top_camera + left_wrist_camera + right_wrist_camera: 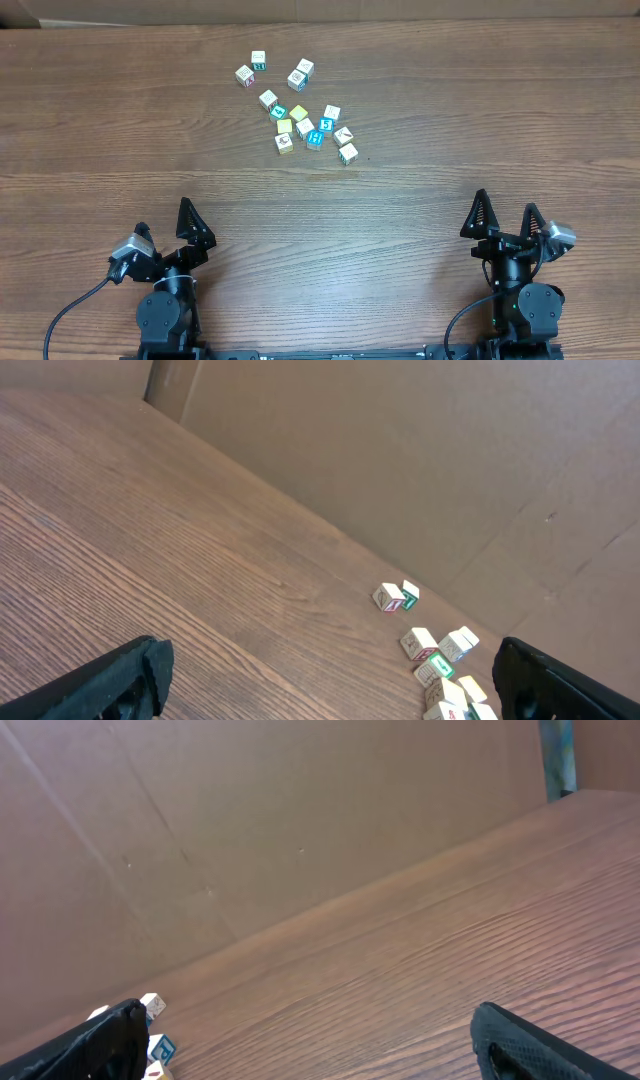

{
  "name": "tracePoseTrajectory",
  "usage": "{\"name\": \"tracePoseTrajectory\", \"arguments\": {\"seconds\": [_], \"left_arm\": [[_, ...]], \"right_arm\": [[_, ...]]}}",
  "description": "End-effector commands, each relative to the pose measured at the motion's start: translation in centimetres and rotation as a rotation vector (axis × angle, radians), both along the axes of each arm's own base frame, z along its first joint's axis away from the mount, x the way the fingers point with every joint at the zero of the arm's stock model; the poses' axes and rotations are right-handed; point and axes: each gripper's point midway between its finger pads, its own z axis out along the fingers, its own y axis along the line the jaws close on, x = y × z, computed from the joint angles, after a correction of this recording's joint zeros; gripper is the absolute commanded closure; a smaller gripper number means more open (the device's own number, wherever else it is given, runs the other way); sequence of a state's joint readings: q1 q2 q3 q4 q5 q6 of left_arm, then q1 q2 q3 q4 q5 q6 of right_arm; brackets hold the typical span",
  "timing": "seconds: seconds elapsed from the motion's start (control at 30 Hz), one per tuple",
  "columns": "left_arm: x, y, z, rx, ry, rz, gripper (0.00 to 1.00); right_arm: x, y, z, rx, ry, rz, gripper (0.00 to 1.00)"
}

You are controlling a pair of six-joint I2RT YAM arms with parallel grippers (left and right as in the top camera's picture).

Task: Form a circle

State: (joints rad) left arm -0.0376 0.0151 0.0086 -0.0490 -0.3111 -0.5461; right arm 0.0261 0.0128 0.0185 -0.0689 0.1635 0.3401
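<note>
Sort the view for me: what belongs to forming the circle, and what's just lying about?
Job: scattered picture cubes, including the tight bunch of two blue-faced and two white-faced ones; left tool and right tool, both open, away from the cubes.
Lying about: cardboard wall; black cable by the left arm.

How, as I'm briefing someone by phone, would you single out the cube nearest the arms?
On the wooden table, find the scatter of small cubes ahead of both arms. The white cube sits at its near right corner. No other cube lies closer to the arms; the bright blue cube is behind, leftward.
</note>
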Motion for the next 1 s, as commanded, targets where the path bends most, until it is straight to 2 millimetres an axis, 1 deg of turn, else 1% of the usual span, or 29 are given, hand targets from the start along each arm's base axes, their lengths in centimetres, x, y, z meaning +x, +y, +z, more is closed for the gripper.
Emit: {"name": "tracePoseTrajectory", "arguments": {"seconds": [0.0,0.23,0.4,0.63,0.73,0.83,0.93,0.97], "left_arm": [[-0.1,0.2,0.1,0.012,-0.004,0.01,0.01],[-0.1,0.2,0.0,0.012,-0.003,0.01,0.0],[-0.1,0.2,0.0,0.012,-0.003,0.01,0.0],[-0.1,0.2,0.0,0.012,-0.003,0.01,0.0],[-0.1,0.2,0.0,0.012,-0.003,0.01,0.01],[-0.1,0.2,0.0,0.012,-0.003,0.01,0.0],[-0.1,0.2,0.0,0.012,-0.003,0.01,0.0],[-0.1,0.2,0.0,0.012,-0.003,0.01,0.0]], "right_arm": [[0.0,0.2,-0.2,0.0,-0.001,0.014,0.0],[0.1,1.8,-0.4,0.0,0.006,0.105,0.0],[0.1,2.0,-0.5,0.0,0.008,0.114,0.0],[0.0,2.9,0.0,-0.003,0.008,0.172,0.0],[-0.3,3.4,1.1,-0.039,-0.001,0.202,0.0],[-0.7,3.9,2.9,-0.062,-0.03,0.23,0.0],[-1.6,4.6,5.7,-0.067,-0.073,0.269,0.0],[-2.0,4.6,6.9,-0.069,-0.092,0.271,0.0]]}}
